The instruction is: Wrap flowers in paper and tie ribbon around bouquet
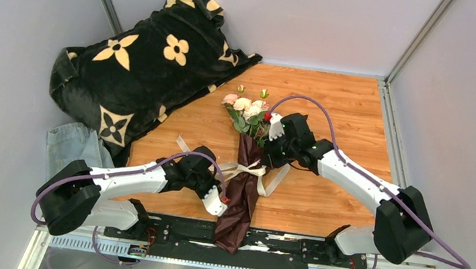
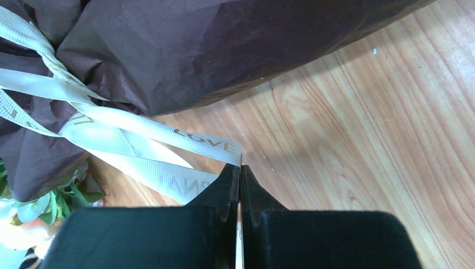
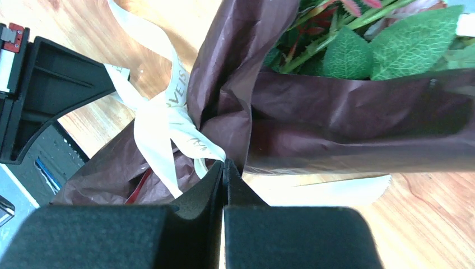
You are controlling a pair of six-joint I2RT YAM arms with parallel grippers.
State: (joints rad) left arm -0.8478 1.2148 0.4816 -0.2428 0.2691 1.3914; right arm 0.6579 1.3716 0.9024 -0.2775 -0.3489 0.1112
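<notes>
The bouquet lies along the middle of the wooden table, with the flowers [image 1: 245, 108] and their pink and cream heads at the far end. Dark maroon paper [image 1: 241, 202] is wrapped round them as a narrow cone. The cream ribbon [image 1: 248, 171] is knotted round the cone's waist, and its loose tails spread to both sides. My left gripper [image 2: 241, 167] is left of the cone, shut on a ribbon tail [image 2: 168, 134] printed LOVE. My right gripper [image 3: 224, 163] is on the cone's right, shut on another ribbon strand [image 3: 168, 123] close to the knot. Green leaves [image 3: 381, 50] show inside the paper's open mouth.
A black blanket [image 1: 142, 63] with cream flower prints is heaped at the back left. Blue denim cloth [image 1: 75, 143] lies at the left edge. The black mounting rail [image 1: 290, 249] runs along the near edge under the cone's tip. Grey walls close in both sides.
</notes>
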